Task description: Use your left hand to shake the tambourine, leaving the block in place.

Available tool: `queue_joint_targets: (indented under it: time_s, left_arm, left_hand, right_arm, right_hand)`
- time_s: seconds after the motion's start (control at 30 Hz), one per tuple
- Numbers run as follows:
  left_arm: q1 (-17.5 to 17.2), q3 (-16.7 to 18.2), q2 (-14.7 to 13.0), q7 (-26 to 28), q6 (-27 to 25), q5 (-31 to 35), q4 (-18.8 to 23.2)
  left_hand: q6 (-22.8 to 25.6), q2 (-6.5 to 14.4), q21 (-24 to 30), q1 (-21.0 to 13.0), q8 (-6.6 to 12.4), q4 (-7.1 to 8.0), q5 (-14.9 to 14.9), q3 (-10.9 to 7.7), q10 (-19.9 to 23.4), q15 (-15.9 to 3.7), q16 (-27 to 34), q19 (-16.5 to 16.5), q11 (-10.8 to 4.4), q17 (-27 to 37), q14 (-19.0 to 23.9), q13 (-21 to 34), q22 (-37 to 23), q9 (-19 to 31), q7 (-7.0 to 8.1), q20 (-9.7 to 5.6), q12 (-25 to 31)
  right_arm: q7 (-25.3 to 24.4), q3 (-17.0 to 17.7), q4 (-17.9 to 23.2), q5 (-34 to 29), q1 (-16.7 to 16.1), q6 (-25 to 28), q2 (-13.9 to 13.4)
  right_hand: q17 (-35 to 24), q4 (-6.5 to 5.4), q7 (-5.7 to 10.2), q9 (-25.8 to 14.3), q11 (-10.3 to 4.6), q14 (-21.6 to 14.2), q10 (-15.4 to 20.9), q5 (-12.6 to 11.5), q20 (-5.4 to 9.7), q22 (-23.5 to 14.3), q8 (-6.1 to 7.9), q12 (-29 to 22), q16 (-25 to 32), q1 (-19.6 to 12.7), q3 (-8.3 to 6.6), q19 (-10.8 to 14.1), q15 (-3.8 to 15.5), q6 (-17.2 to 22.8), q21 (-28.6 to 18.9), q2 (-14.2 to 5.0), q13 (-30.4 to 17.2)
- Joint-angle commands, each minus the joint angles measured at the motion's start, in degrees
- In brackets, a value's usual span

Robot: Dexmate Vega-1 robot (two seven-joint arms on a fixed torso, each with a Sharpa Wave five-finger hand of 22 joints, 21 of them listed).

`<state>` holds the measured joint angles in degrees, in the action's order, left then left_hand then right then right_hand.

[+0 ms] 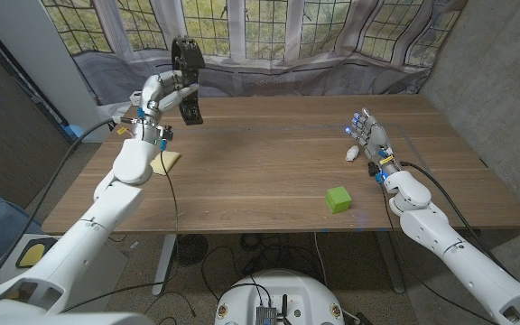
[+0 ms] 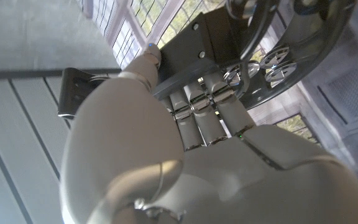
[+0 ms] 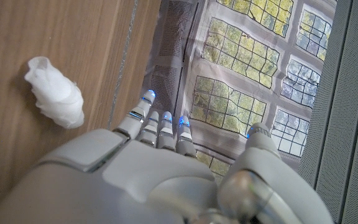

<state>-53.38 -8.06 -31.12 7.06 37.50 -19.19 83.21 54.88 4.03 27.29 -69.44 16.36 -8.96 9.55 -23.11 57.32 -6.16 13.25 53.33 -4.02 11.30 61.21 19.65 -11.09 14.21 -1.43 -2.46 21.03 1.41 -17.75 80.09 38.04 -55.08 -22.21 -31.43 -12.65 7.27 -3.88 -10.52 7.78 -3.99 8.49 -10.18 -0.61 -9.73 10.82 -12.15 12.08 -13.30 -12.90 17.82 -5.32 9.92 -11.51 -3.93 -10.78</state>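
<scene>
I have the black round-framed tambourine with small silver jingles [image 1: 186, 68] lifted clear of the long wooden bench [image 1: 269, 153], held up by my left hand [image 1: 159, 94] over the bench's far left part, in front of the curtained window. In the left wrist view the fingers [image 2: 199, 115] are wrapped over the black frame [image 2: 272, 56] with the thumb pressing from the other side, so the grip is a closed clasp on the rim. I judge this leaves the jingles [image 2: 277, 65] free to rattle instead of being damped by the palm. Having it in the air and well apart from everything else gives room to swing it without striking the bench.

The small lime-green cube block [image 1: 337, 199] sits on the bench toward the near right, well away from the tambourine, which suits leaving it alone. My right hand [image 1: 366, 137] stands near the bench's right side, fingers [image 3: 160, 127] spread and pointing level toward the window, holding nothing. It is just beside a crumpled white wad of paper [image 1: 351, 153], apart from the block. I would keep it parked so it cannot nudge the cube.

A flat pale-yellow pad [image 1: 167, 162] lies at the bench's left edge under my left arm.
</scene>
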Motion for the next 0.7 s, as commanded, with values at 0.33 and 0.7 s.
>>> queue_joint_targets:
  time_s: [0.33, 0.7]
  left_arm:
    - [-7.3, 6.8, 13.5, 15.4, 6.5, -16.5, -1.9]
    - [-5.7, 5.6, 11.6, 31.5, -4.6, 9.1, 5.6]
  left_hand:
    - [2.1, 3.8, 0.4, -2.1, 0.17, 0.46, 0.5, 0.05, 0.9, -4.47, 0.4, -0.6, -0.85, 0.2, 4.5, 4.5, -0.1, 0.2, -1.32, -0.02, 0.3]
    - [2.1, 3.9, 0.6, -1.9, 0.07, 0.47, 0.5, 0.17, 1.2, -4.39, 0.5, -0.7, -0.80, 0.4, 4.5, 4.9, -0.2, 0.1, -1.40, -0.01, 0.3]
  right_arm:
    - [2.2, 0.9, -1.2, 2.0, -0.4, 0.9, -1.6]
    - [1.9, 1.9, 0.5, 2.8, -2.4, 0.9, -2.5]
  right_hand:
    - [-0.1, 0.20, -0.49, -0.2, 0.08, -0.1, 0.3, -0.1, -0.08, -0.2, 0.06, 0.0, -0.1, -0.5, -0.15, 0.5, -0.27, 0.1, 0.2, -0.06, -0.3]
    - [-0.2, 0.19, -0.52, -0.2, 0.11, -0.1, 0.3, -0.1, -0.08, -0.2, 0.07, 0.0, -0.1, -0.4, -0.16, 0.5, -0.25, 0.1, 0.2, -0.08, -0.3]
